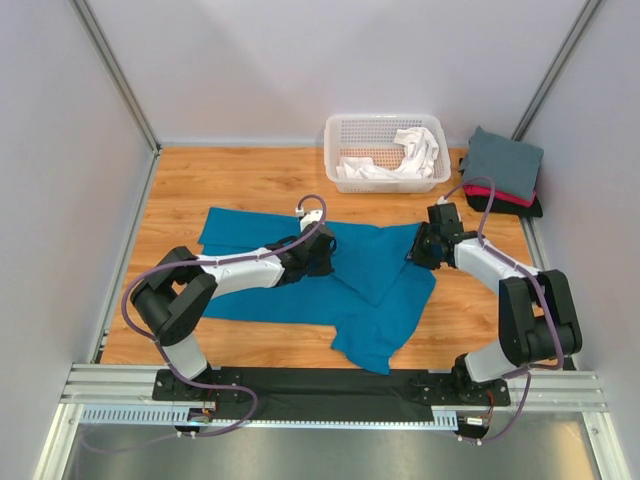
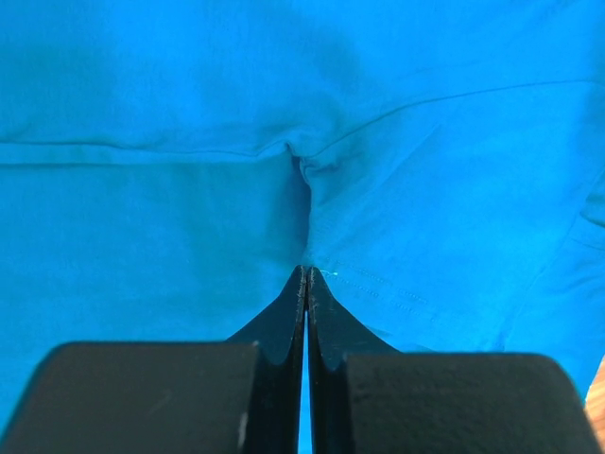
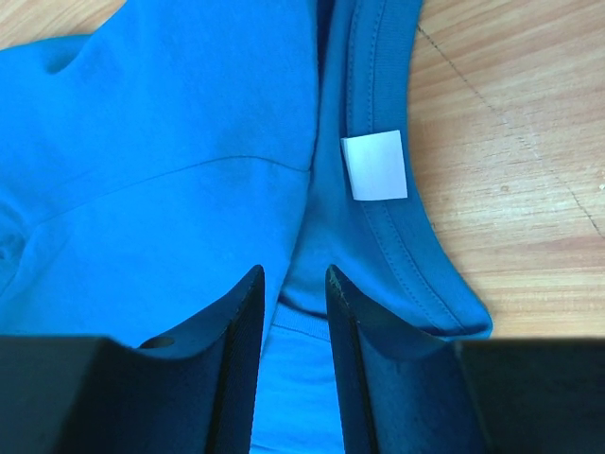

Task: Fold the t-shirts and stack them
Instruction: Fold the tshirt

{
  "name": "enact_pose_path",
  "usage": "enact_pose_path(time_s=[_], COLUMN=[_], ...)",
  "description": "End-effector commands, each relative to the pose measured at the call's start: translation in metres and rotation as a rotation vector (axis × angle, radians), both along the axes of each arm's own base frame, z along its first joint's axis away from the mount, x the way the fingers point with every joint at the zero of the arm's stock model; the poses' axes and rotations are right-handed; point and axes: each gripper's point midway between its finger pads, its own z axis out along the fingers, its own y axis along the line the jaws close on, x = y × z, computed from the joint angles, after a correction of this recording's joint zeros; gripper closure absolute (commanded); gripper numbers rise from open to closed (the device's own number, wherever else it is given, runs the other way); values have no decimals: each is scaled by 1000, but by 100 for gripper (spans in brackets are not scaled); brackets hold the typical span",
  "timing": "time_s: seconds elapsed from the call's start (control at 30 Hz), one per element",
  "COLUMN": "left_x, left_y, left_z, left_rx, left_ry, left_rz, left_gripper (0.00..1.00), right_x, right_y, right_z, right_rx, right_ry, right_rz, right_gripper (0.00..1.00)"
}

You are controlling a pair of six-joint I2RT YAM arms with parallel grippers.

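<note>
- Black fingers of the left gripper point(image 2: 305, 272) fill the near edge of the left wrist view; they are pressed together with almost no gap, and their tips sit on the teal t-shirt point(image 1: 370, 270); a small pucker in the cloth just beyond the tips suggests that a thin fold is pinched, though the pinch itself is hard to see.
- Right gripper point(image 3: 290, 274) stands partly open at the neck of the same shirt; one finger is on each side of the folded-over layer's edge, the white neck label point(image 3: 375, 165) is just beyond; the cloth lies slack between the fingers, so I judge it is not gripped.
- From the top view the teal shirt lies in the middle of the wooden table point(image 1: 180, 190), flat on the left, folded over and rumpled toward the near right.
- Far right, a stack holds a slate-grey shirt point(image 1: 503, 160) on top, a red-pink shirt point(image 1: 500, 197) under it and a black shirt point(image 1: 530, 208) at the bottom; a white shirt point(image 1: 415, 150) lies crumpled in the white lattice basket point(image 1: 345, 128) at the far side.
- Handling, as a judgement: the teal cloth is light, soft and limp; it will sag and drag on the wood, and a single layer can slip from a shallow pinch; the stitched collar band and the hems are thicker, so they are the better places to take hold.
</note>
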Motion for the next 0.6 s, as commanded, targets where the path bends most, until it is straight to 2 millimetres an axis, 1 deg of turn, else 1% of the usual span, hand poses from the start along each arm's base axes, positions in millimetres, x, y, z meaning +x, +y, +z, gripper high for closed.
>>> enact_pose_path(time_s=[0.0,0.07,0.1,0.13,0.17,0.2,0.23,0.27,0.3,0.33,0.37,0.4,0.43,0.47,0.5,0.53,0.57], left_x=[0,-3,-4,-5,-6,-7,-7,-2,0,11,20,28,45,55,65,80,89], left_y=[1,2,3,3,3,4,7,9,13,23,26,33,51,61,72,95,106], left_z=[6,4,4,5,10,12,16,33,41,51,74,84,93,104,109,109,110], left_rx=[-12,-12,-12,-11,-18,-15,7,3,19,36,15,9,7,11,13,19,22], left_ry=[-9,-3,-3,-4,-10,-16,-29,-71,-91,-126,-172,-191,-207,-235,-245,-239,-240], left_rz=[-2,-7,-14,-22,-30,-37,-56,-53,-56,-51,-42,-34,11,28,57,111,137], left_gripper=[100,100,94,86,77,57,48,42,39,39,38,39,40,40,44,46,49], right_x=[22,23,26,27,27,29,30,36,39,42,49,52,57,62,66,71,73], right_y=[0,-1,-2,-2,-2,-2,-1,1,1,2,3,4,6,7,7,7,7], right_z=[16,18,20,22,25,28,32,41,46,51,58,61,63,62,60,59,49], right_rx=[-15,-24,-29,-30,-31,-30,-27,-23,-23,-22,-17,-13,-6,-5,-3,-4,-8], right_ry=[-74,-74,-80,-81,-83,-89,-97,-118,-127,-140,-156,-166,-180,-183,-184,-196,-174], right_rz=[-5,-2,-3,0,1,2,5,10,10,13,10,10,9,6,1,-10,-9], right_gripper=[66,66,66,66,66,66,66,66,66,66,66,66,67,71,75,84,90])
